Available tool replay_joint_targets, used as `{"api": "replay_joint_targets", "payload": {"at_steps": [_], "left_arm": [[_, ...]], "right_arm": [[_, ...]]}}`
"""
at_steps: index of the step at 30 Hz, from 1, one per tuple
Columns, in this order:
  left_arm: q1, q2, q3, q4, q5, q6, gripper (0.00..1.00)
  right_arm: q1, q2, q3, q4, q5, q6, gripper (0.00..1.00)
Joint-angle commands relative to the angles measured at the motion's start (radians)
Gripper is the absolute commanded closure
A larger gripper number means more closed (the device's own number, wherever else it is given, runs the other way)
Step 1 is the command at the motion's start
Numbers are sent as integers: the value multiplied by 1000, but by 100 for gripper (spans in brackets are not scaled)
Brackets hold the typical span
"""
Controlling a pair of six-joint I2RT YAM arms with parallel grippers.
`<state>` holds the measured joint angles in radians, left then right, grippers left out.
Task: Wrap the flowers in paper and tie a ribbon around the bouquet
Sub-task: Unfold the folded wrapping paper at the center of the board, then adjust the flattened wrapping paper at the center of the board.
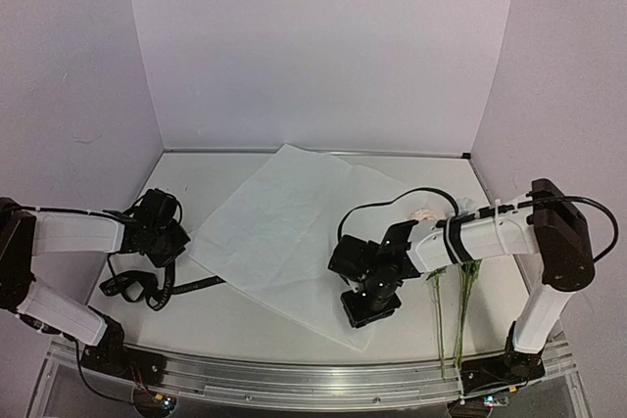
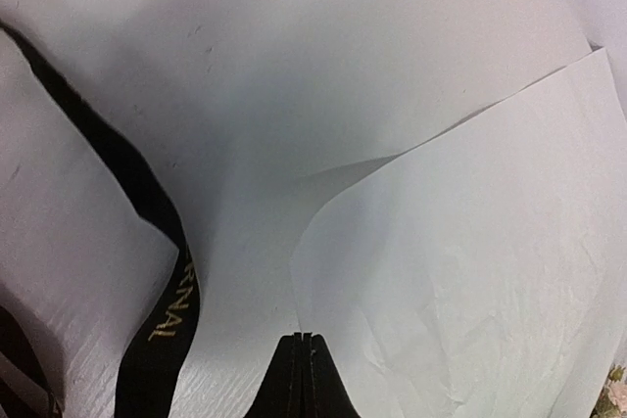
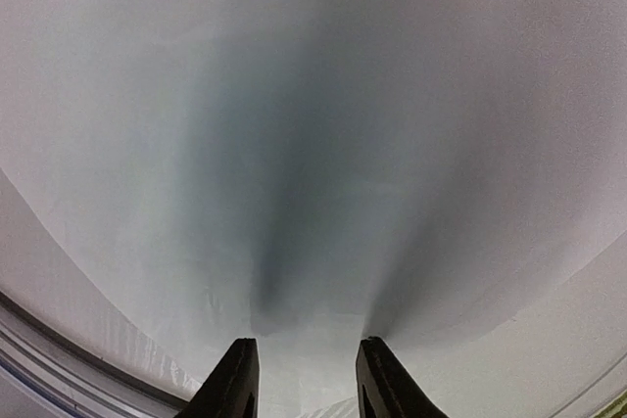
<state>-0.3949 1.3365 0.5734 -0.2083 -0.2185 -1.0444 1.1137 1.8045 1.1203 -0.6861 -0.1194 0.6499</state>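
The paper (image 1: pixel 294 232) lies flat as a white sheet turned like a diamond in the middle of the table. My left gripper (image 1: pixel 184 242) is at its left corner. In the left wrist view it (image 2: pixel 304 338) is shut on the paper (image 2: pixel 470 271), whose edge curls up into the fingertips. My right gripper (image 1: pixel 370 316) is over the paper's near corner. Its fingers (image 3: pixel 235 379) stand apart, tips down on the sheet (image 3: pixel 313 144). The flowers (image 1: pixel 460 301) lie on the bare table under the right arm. The black ribbon (image 1: pixel 147 286) (image 2: pixel 157 242) is heaped beside the left arm. No bouquet shows.
White walls close the table at the back and on both sides. A metal rail (image 1: pixel 294 374) runs along the near edge between the arm bases. A black cable (image 1: pixel 392 201) loops over the paper from the right arm.
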Motion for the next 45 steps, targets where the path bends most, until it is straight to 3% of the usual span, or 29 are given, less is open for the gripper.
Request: {"api": "replay_joint_targets", "payload": {"at_steps": [1, 4, 10, 21, 24, 27, 30, 34, 40, 45], "left_arm": [[43, -17, 65, -13, -29, 152, 100], [81, -16, 88, -18, -15, 261, 100], [243, 63, 158, 32, 234, 447, 100], [355, 233, 327, -22, 392, 542, 100], [355, 240, 355, -52, 395, 535, 87], [349, 212, 381, -91, 361, 526, 57], [292, 163, 406, -131, 274, 518, 35], [115, 159, 498, -244, 113, 506, 23], [-163, 207, 519, -192, 85, 409, 21], [-360, 376, 604, -126, 92, 355, 22]], "right_arm": [[40, -2, 65, 17, 51, 84, 65], [43, -49, 79, -3, 87, 65, 62], [38, -134, 136, -125, 172, -61, 47], [-68, -273, 95, -201, 212, -129, 25], [-91, -318, 51, -204, 233, -122, 18], [-111, -363, 11, -209, 262, -113, 10], [-139, -405, -23, -231, 299, -93, 3], [-180, -474, -108, -232, 409, -16, 2], [-238, -465, -102, -202, 510, 11, 2], [-289, -464, -99, -207, 468, 9, 2]]}}
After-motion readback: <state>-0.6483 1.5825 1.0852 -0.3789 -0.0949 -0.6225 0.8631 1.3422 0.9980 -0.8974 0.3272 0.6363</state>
